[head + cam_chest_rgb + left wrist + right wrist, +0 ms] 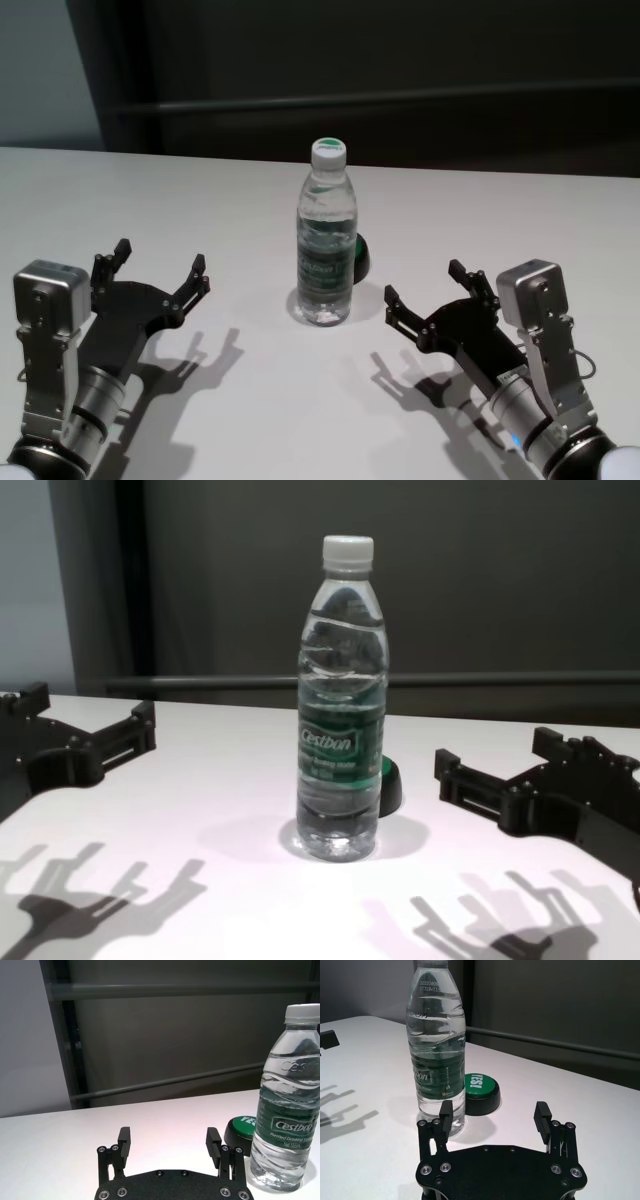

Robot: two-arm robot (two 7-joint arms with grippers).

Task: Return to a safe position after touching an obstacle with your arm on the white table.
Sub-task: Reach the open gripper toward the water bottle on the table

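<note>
The white worktop (200, 200) ran back to a dark wall. The left gripper (160, 270) hovered with fingers spread, bare surface beyond it. The clear bottle (326, 240), white-capped and green-labelled, stood upright mid-worktop, a green button (481, 1092) just behind. The right gripper (428, 285) hovered apart, fingers spread.

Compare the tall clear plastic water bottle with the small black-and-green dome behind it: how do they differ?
The tall clear plastic water bottle stands upright and far taller, while the small black-and-green dome is low and squat. The bottle is see-through with a white cap and a green label round its middle; the dome is opaque black with a green top bearing white lettering. The bottle stands nearer the robot, partly hiding the dome. Both rest on the white table, untouched by either gripper.
</note>
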